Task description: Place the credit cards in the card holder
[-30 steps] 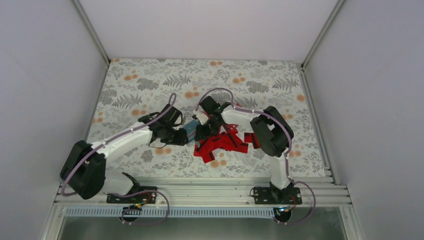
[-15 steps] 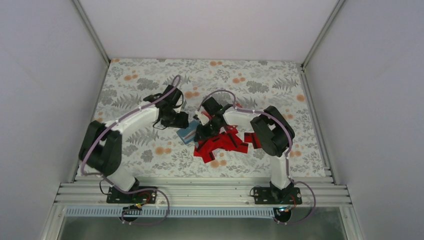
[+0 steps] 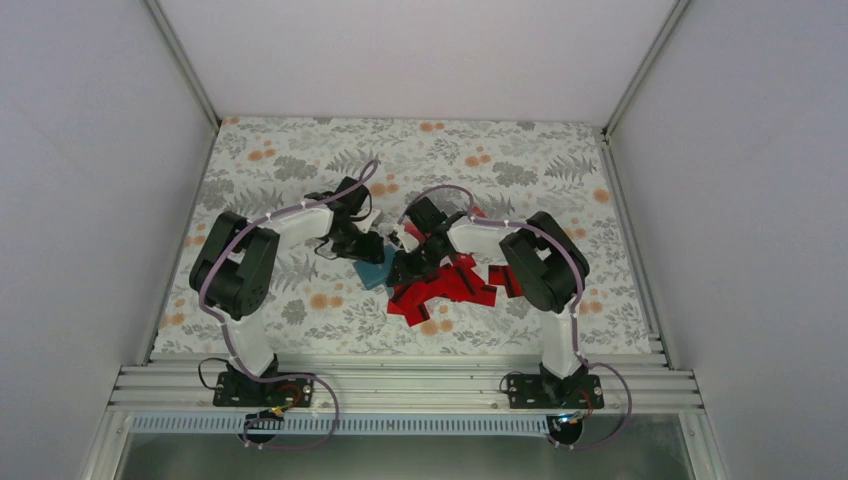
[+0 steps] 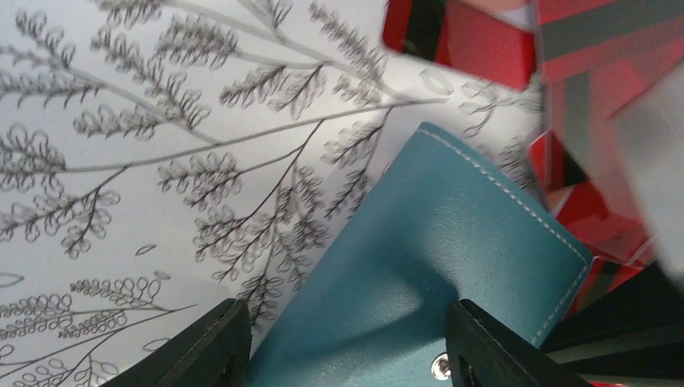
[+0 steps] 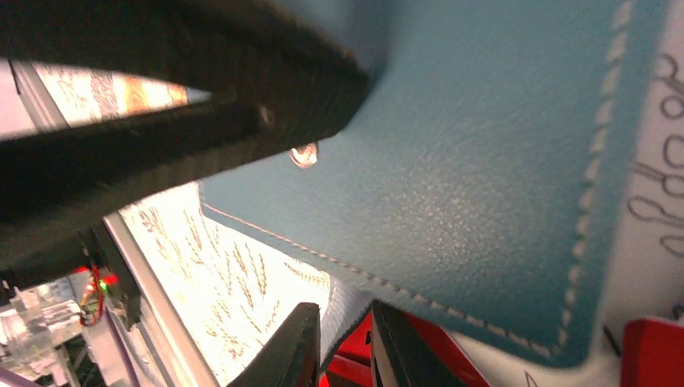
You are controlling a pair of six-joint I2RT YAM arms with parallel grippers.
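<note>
The teal card holder [image 3: 378,268] lies flat on the fern-printed tablecloth [image 3: 290,180] near the middle of the table, between the two arms and just left of the heap of red credit cards [image 3: 445,285]. Only its smooth outer face shows, edged with pale stitching and carrying a small metal snap stud [image 4: 440,368] near one end. Its slots are hidden, so I cannot tell what it contains. The cards lie loose and overlapping on the cloth, several showing their black stripes. One lies just beyond the holder's far corner in the left wrist view, and others crowd against its right edge. The left claw [image 3: 362,243] stands open above the holder's near end, its two black fingers spread about as wide as the holder. Whether they touch it cannot be told. The right claw [image 3: 408,265] sits at the holder's right edge, low against the cards. Its fingers are almost closed, pinching what looks like a thin teal edge of the holder.
</note>
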